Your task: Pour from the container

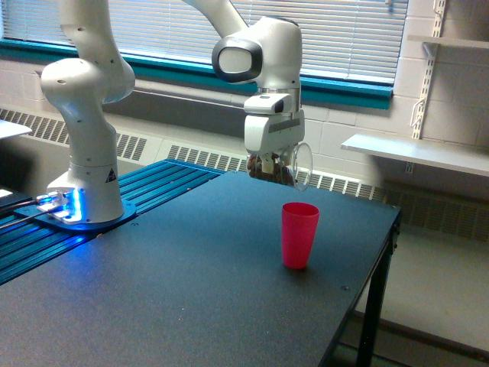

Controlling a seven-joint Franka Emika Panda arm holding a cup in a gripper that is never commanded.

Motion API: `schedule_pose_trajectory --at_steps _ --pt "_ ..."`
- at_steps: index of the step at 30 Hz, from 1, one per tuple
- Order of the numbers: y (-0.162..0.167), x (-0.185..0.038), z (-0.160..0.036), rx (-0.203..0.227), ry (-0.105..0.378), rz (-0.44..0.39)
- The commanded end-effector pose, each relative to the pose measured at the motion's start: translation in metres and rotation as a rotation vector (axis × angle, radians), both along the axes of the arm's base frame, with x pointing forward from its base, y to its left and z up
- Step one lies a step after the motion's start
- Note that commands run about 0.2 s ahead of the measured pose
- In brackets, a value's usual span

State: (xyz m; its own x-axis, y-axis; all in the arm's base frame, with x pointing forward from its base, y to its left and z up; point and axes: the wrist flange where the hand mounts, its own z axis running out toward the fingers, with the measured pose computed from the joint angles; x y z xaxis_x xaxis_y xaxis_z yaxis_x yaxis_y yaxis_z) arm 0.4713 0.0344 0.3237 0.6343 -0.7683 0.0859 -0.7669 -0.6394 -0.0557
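A small clear container (286, 166) with brown material inside hangs in the air, tipped on its side with its rim facing the exterior view's right. My gripper (272, 162) is shut on it from above. The container's rim sits above and slightly behind a pink-red plastic cup (299, 235), which stands upright on the dark table (153, 298). No material shows falling between the two.
The arm's white base (84, 176) stands at the exterior view's left on a blue ribbed platform (153, 183). The table's edge (367, 267) drops off close to the right of the pink cup. A white shelf (416, 153) and window blinds lie behind.
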Motion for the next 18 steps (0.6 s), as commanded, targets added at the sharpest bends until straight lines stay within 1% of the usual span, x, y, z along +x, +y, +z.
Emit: schedule_pose_trajectory --at_steps 1,10,18 --pt "0.008 0.001 -0.008 0.005 0.025 0.025" --pt "0.008 -0.003 -0.021 0.013 0.063 0.008" --pt "0.01 -0.001 -0.026 0.022 0.084 0.012"
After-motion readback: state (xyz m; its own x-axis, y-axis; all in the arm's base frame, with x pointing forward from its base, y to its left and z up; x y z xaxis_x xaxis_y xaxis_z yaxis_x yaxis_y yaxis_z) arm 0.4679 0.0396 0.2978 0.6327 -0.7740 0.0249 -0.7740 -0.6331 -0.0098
